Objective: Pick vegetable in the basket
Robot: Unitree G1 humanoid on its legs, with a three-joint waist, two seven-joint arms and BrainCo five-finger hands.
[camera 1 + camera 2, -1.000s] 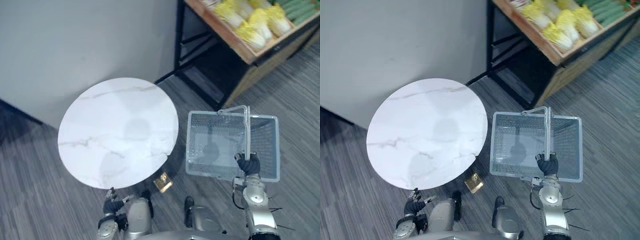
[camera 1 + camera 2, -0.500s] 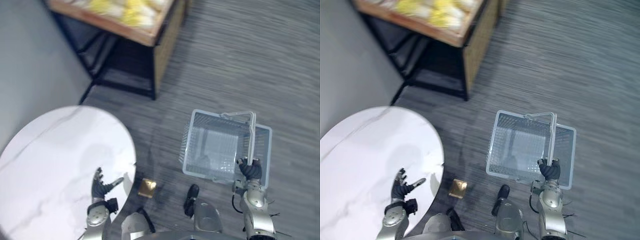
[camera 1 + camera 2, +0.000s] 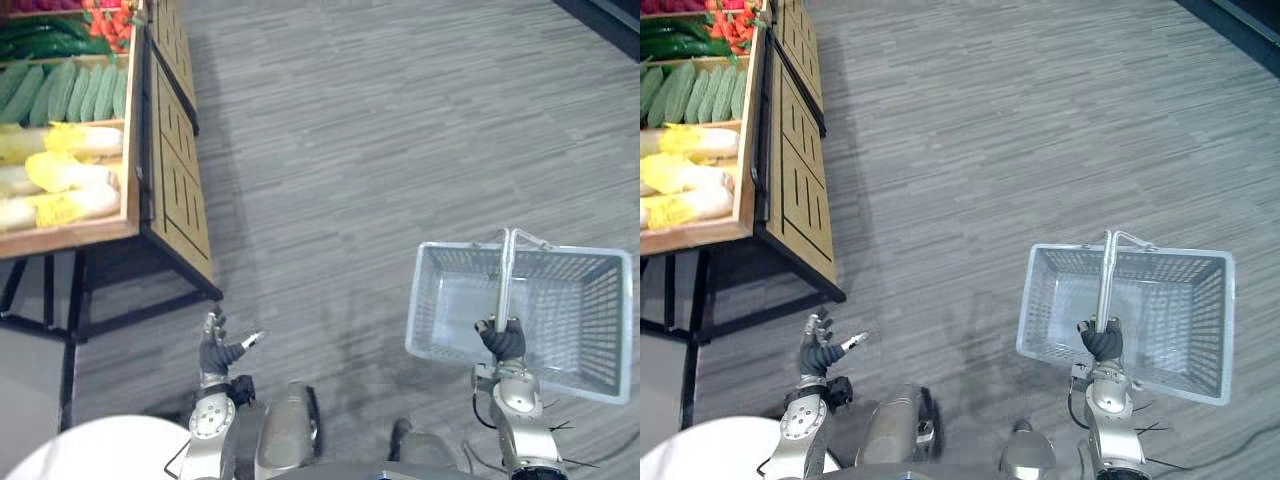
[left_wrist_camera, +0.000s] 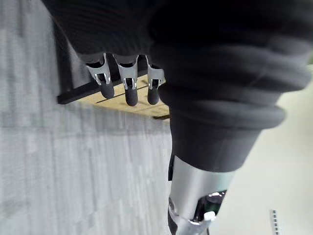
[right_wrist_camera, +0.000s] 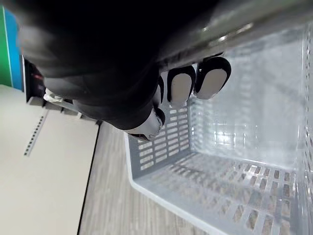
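- Underfoot, looked down on grey striped floor (image 3: 350, 150), spread across nearly the whole scene.
- Found wooden stand (image 3: 175, 160) at far left, raised on black metal frame (image 3: 60, 300), panelled side turned toward the open floor.
- Saw vegetables lying in the stand's top tray: pale yellow cabbages (image 3: 60, 175) nearest, green cucumbers (image 3: 70, 90) in a row behind them, red produce (image 3: 110, 20) at the back. All on the stand, well apart from the basket.
- Caught the edge of a round white table (image 3: 110, 450) at lower left, near the frame's foot.
- Noted clear plastic basket (image 3: 590, 330) at lower right, hung above the floor, walls slotted, handle (image 3: 503, 275) swung upright across its middle.
- Gripped that handle with right hand (image 3: 500, 340): arm brought in from lower right, forearm nearly upright under the basket's near rim, fingers (image 5: 183, 83) curled tight round the bar, dark tips tucked beneath it above the basket's inside.
- Carried left hand (image 3: 218, 352) low at lower left, over the floor just beside the frame's foot and apart from the stand: fingers (image 4: 127, 88) straight and slightly fanned, thumb stuck out to one side, fingertips pointed toward the stand's wooden side in the left wrist view.
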